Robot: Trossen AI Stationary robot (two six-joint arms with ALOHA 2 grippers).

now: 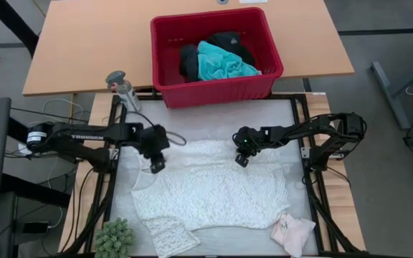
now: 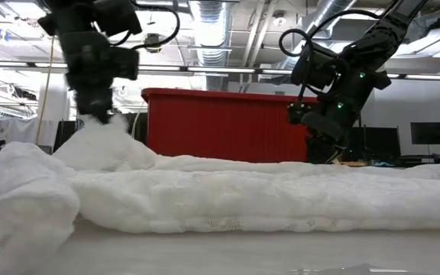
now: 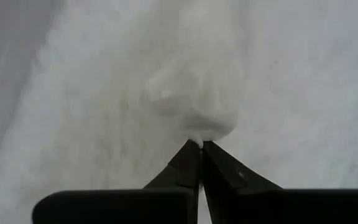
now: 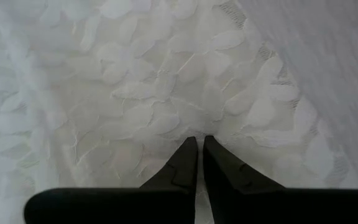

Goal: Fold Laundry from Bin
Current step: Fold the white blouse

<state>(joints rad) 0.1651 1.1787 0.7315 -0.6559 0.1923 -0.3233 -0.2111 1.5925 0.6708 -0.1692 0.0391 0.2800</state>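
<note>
The white lacy top (image 1: 206, 190) lies spread on the pale mat. My left gripper (image 1: 156, 166) is shut on the top near its far left corner, where the cloth rises in a peak (image 2: 101, 137). My right gripper (image 1: 242, 159) rests slightly open on the top near its far right part. The red bin (image 1: 165, 61) stands at the far side with a turquoise shirt (image 1: 221, 63) and black clothing (image 1: 189, 61) in it. A small pale pink-white piece (image 1: 292, 233) lies at the near right corner. My left gripper pinches a small bunch of the lace (image 3: 197, 127) at its fingertips, slanting down from the table's left. The cloth is drawn up into a peak under the fingers; the rest of the top stays on the table. My right gripper has its fingertips slightly open on the lace (image 4: 194, 127), slanting down from the table's right. The cloth there lies flat on the table; how many layers it has, I cannot tell.
A spray bottle (image 1: 124, 89) stands at the far left, by the bin's corner. A small green plant (image 1: 113, 240) sits at the near left corner. Black frame rails (image 1: 314, 193) run along the mat's sides.
</note>
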